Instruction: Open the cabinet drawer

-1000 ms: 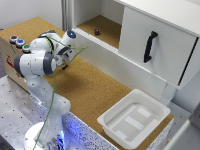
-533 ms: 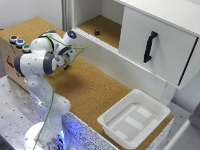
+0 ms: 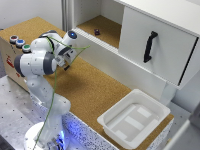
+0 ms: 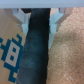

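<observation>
No visible shift; white cabinet drawer, black handle

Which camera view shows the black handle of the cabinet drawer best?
The exterior view shows it best: the black handle stands upright on the white drawer front, fully visible against it. The wrist view does not show the handle at all; it sees only the gripper, a black object between its fingers, cork surface and a cardboard box.

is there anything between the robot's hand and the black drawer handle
Nothing visible does. The hand grips a black object above the cork tabletop, and the handle on the white drawer front faces it, unobstructed.
</observation>
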Robot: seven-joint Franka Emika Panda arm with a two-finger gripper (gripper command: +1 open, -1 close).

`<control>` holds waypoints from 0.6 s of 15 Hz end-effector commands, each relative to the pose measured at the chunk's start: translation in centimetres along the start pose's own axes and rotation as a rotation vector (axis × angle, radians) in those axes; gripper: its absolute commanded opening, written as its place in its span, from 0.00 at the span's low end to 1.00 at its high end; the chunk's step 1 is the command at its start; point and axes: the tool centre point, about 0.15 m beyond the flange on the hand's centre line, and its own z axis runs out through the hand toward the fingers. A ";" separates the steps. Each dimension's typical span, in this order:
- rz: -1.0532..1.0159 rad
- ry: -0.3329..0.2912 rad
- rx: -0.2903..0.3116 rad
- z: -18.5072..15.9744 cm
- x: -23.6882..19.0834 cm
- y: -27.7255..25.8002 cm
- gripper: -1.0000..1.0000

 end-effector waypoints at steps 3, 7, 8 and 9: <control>-0.003 0.014 0.023 -1.6 1.6 7.8 0.00; 0.009 0.018 0.016 -2.9 1.5 10.4 0.00; 0.011 0.018 0.010 -3.2 1.5 10.9 0.00; 0.016 0.018 0.008 -3.5 1.5 11.5 0.00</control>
